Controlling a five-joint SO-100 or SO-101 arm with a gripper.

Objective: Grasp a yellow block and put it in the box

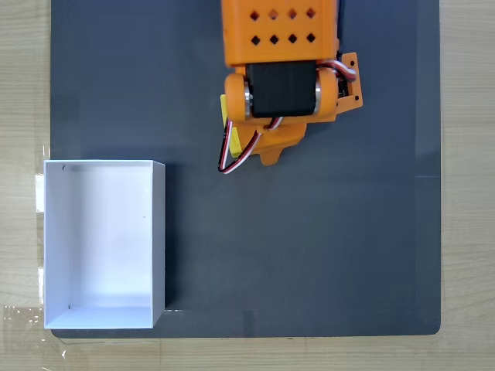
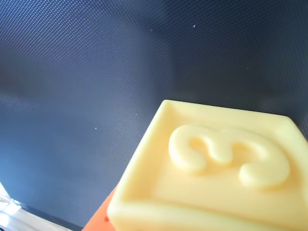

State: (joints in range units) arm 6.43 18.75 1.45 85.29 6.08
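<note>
The yellow block (image 2: 211,173) fills the lower right of the wrist view, a raised numeral on its framed face; in the fixed view its sliver (image 1: 226,127) peeks beside the orange arm (image 1: 282,69), upper centre. Whether the fingers pinch it, I cannot tell. The white box (image 1: 158,239) sits lower left on the dark mat (image 1: 309,255), well apart.

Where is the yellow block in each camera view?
Fixed view: yellow block is a sliver at upper centre, mostly hidden under the orange arm.
Wrist view: block fills the lower right, raised figure facing the camera.
Shared landmark: the dark mat.
</note>
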